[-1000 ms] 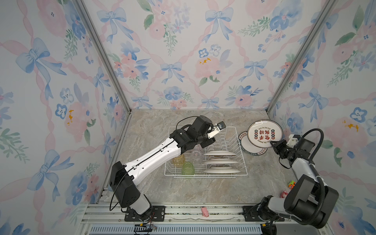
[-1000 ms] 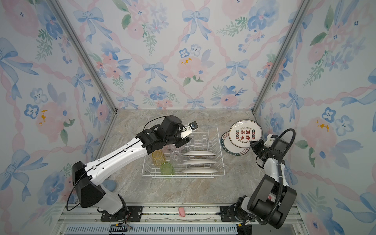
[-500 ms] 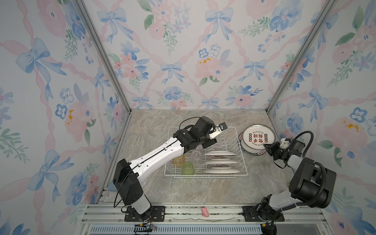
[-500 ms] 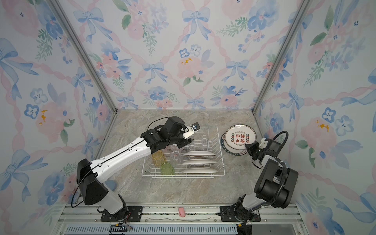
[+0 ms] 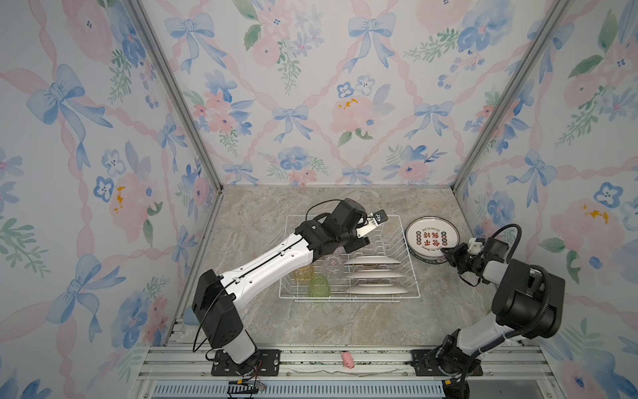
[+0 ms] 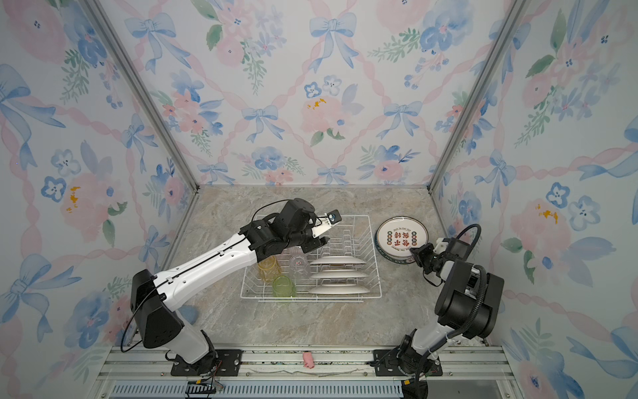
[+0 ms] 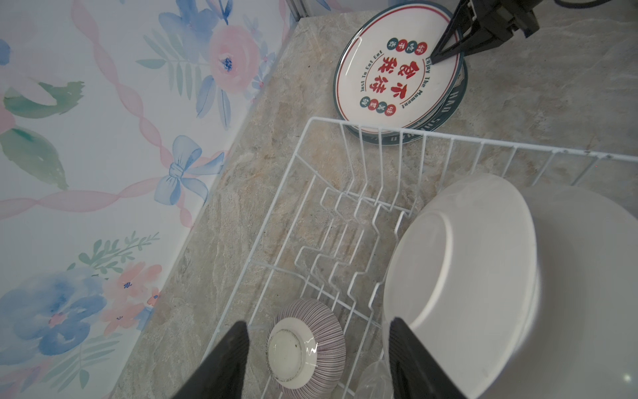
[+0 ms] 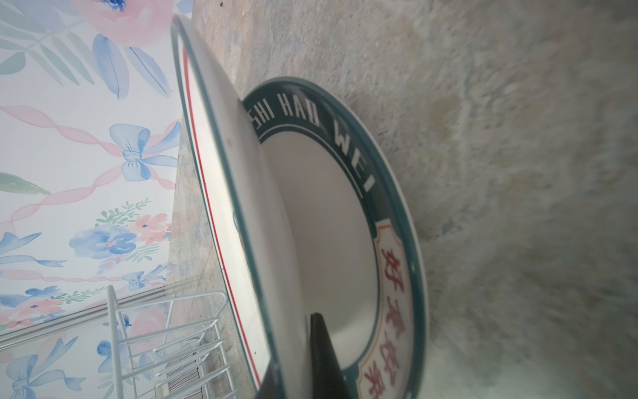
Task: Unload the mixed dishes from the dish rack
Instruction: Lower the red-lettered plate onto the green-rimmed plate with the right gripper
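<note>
The white wire dish rack sits mid-table. In it stand three white plates on edge, plus yellow, clear and green tumblers. My left gripper hangs open over the rack's far end, its fingers either side of an upturned striped bowl below. That bowl is hidden under the arm in both top views. My right gripper is shut on the rim of a printed plate, tilted just above a dark-rimmed plate lying on the table.
Floral walls close in the back and both sides, and the right wall is close behind the plates. A metal rail runs along the front with a small pink object on it. Marble tabletop stretches in front of the rack.
My right gripper has lowered the printed plate from higher up and further right to just over the plate on the table. The left gripper has opened a little wider over the rack.
</note>
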Action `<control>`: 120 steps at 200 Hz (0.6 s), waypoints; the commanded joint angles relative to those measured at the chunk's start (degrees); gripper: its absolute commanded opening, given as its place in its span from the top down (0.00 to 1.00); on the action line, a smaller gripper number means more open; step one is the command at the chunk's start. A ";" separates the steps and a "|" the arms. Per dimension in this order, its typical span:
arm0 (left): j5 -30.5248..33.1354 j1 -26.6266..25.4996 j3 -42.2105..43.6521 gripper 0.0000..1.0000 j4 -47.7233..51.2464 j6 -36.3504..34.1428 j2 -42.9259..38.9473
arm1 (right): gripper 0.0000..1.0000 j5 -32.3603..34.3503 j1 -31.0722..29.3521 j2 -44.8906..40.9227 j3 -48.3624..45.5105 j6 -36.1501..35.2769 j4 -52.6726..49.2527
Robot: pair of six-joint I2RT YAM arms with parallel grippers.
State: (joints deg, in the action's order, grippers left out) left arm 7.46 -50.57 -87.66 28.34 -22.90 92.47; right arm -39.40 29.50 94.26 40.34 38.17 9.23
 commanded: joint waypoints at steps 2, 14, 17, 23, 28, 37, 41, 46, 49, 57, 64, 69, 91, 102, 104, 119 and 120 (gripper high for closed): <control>-0.56 -0.58 -0.14 0.39 -0.22 -0.69 0.08 | 0.95 -1.62 -0.62 0.23 0.66 -1.16 0.72; -0.61 -0.75 0.10 0.39 -0.21 -0.59 -0.04 | 0.94 -1.08 -0.72 0.24 0.96 -1.96 -0.78; -0.59 -0.73 0.12 0.39 -0.21 -0.58 -0.05 | 0.93 -0.89 -0.74 0.24 1.03 -2.03 -1.19; -0.54 -0.79 0.28 0.39 -0.24 -0.62 -0.01 | 0.92 -0.72 -0.73 0.22 1.14 -2.04 -1.71; -0.54 -0.77 0.34 0.39 -0.22 -0.60 -0.08 | 0.92 -0.42 -0.73 0.23 1.22 -2.87 -2.20; -0.53 -0.94 0.46 0.39 -0.23 -0.62 -0.19 | 0.90 0.06 -0.68 0.27 1.39 -4.25 -3.32; -0.52 -0.93 0.55 0.39 -0.28 -0.57 -0.25 | 0.89 0.31 -0.80 0.25 1.49 -4.54 -3.83; -0.59 -0.94 0.63 0.39 -0.23 -0.62 -0.31 | 0.88 0.50 -0.83 0.24 1.58 -5.00 -4.47; -0.55 -0.98 0.69 0.39 -0.24 -0.61 -0.36 | 0.86 0.66 -0.75 0.29 1.66 -5.23 -4.82; -0.55 -1.00 0.77 0.39 -0.25 -0.57 -0.45 | 0.83 0.88 -0.76 0.23 1.65 -5.67 -5.53; -0.56 -1.10 0.95 0.39 -0.24 -0.66 -0.60 | 0.81 0.96 -0.81 0.23 1.60 -5.91 -5.76; -0.57 -1.07 1.06 0.39 -0.23 -0.66 -0.71 | 0.80 0.94 -0.83 0.22 1.50 -5.99 -5.92; -0.57 -1.15 1.60 0.39 -0.30 -0.75 -1.26 | 0.78 1.23 -0.87 0.27 1.41 -6.38 -6.60; -0.61 -1.16 1.94 0.39 -0.22 -0.67 -1.49 | 0.77 1.31 -0.92 0.14 1.41 -6.65 -6.93; -0.61 -1.15 2.00 0.39 -0.28 -0.66 -1.50 | 0.77 1.35 -0.86 0.16 1.41 -6.69 -7.05; -0.69 -1.14 2.36 0.38 -0.27 -0.62 -1.79 | 0.74 1.54 -0.86 -0.17 1.39 -7.08 -7.70; -0.70 -1.17 2.43 0.38 -0.24 -0.64 -1.82 | 0.73 1.53 -0.85 -0.23 1.35 -7.11 -7.81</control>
State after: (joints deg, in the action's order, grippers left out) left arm 7.46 -51.37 -86.65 28.34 -22.90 92.42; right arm -38.54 29.08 94.26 40.56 33.01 3.84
